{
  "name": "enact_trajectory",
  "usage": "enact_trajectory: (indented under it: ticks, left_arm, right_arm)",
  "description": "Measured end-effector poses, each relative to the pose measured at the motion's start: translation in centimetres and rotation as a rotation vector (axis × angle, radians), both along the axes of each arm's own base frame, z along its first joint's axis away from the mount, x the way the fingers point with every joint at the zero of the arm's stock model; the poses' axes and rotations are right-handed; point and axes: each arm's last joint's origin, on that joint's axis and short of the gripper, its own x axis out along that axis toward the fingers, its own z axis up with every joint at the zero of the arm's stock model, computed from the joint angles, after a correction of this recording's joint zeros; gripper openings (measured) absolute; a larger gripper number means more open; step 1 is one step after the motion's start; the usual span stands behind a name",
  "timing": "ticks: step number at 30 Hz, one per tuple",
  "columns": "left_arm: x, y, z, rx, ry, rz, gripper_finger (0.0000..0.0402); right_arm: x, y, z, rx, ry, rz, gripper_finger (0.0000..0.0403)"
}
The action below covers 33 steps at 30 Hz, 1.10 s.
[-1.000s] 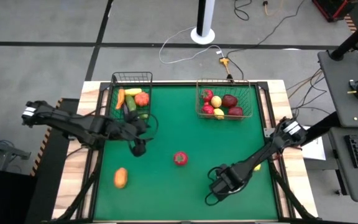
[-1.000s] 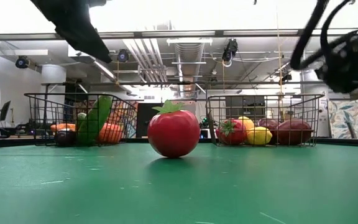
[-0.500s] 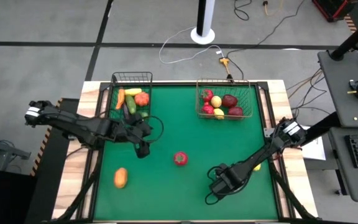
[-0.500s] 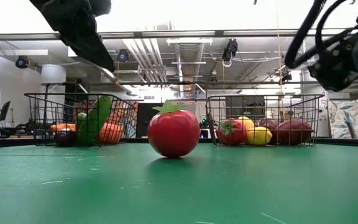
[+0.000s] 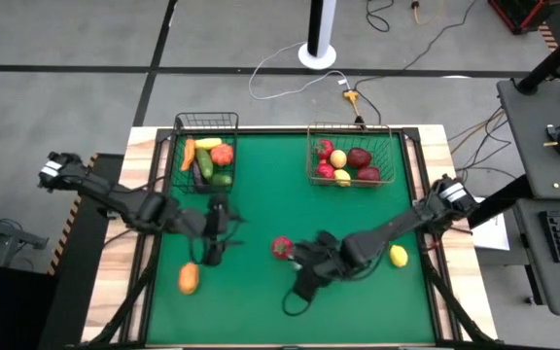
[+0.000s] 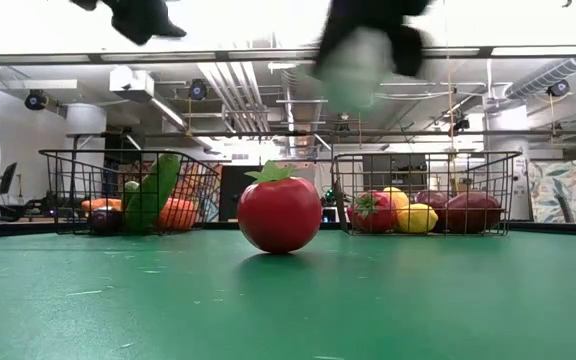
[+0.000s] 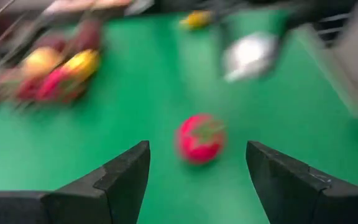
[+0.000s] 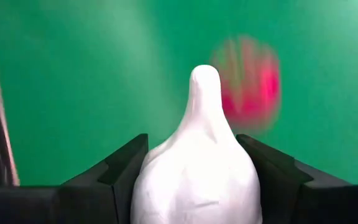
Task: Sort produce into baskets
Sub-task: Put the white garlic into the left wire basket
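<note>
My right gripper is shut on a white garlic and hangs above the green mat, just near-right of a red tomato. My left gripper stands open above the mat to the tomato's left, its fingers pointing at the tomato. An orange piece lies on the mat near the left edge, a yellow lemon at the right. The dark basket at the far left holds vegetables. The brownish basket at the far right holds red and yellow fruit. My right gripper pinches the garlic's round bulb by its two sides between its two fingers. The pointed tip sticks out past the fingertips. The fingers slant downward from the table's right side. The garlic is lifted well clear of the mat.
The tomato stands alone mid-mat between the two grippers. Both baskets stand along the far edge. Wooden borders run along the mat's left and right sides. Bare green mat lies along the near edge.
My right gripper has risen from the near right of the mat and swung toward the table's left and the tomato, rolling as it went, with the garlic lifted clear. The lemon now shows fully beside its arm. My left gripper has swung a little toward the near edge.
</note>
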Motion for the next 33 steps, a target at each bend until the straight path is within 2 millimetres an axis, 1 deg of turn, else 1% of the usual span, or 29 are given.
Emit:
enact_trajectory:
  ticks: [3, 6, 8, 10, 12, 16, 20, 24, 26, 29, 33]
  left_arm:
    - [-0.3, -1.6, 0.3, 0.005, -0.076, -0.139, 0.0249]
    - [-0.8, -2.6, 0.1, 0.009, -0.132, -0.205, 0.0249]
    - [-0.9, -3.1, 0.1, -0.006, -0.161, -0.224, 0.0249]
    - [-1.0, -3.3, 0.1, -0.019, -0.168, -0.218, 0.0249]
    - [-1.0, -3.2, 0.3, -0.014, -0.189, -0.161, 0.0249]
    - [-0.8, -2.9, 0.7, 0.019, -0.258, -0.035, 0.0249]
    - [-0.4, -3.1, 1.1, 0.034, -0.319, -0.032, 0.0249]
    - [0.0, -3.2, 1.7, 0.02, -0.392, -0.017, 0.0241]
    - [0.3, -3.4, 1.6, 0.033, -0.434, -0.018, 0.0227]
    - [0.5, -3.6, 1.7, 0.051, -0.484, -0.032, 0.0195]
    - [0.5, -3.5, 1.2, 0.06, -0.466, -0.028, 0.0143]
  right_arm:
    - [2.5, -1.0, 1.3, -0.174, -0.226, 0.183, 0.0222]
    - [4.4, -1.7, 2.4, -0.341, -0.451, 0.345, 0.0222]
    - [5.3, -2.2, 3.0, -0.431, -0.561, 0.398, 0.0223]
    - [5.9, -2.9, 3.4, -0.506, -0.612, 0.432, 0.0223]
    - [6.2, -3.6, 3.8, -0.568, -0.643, 0.465, 0.0223]
    - [6.6, -4.4, 4.2, -0.613, -0.683, 0.498, 0.0223]
    - [6.8, -5.1, 4.3, -0.626, -0.674, 0.499, 0.0223]
    - [6.9, -5.1, 3.9, -0.641, -0.663, 0.544, 0.0223]
    - [6.9, -5.1, 3.8, -0.647, -0.657, 0.549, 0.0223]
    - [6.9, -5.1, 4.1, -0.655, -0.672, 0.543, 0.0223]
    - [6.9, -5.1, 4.0, -0.664, -0.663, 0.553, 0.0223]
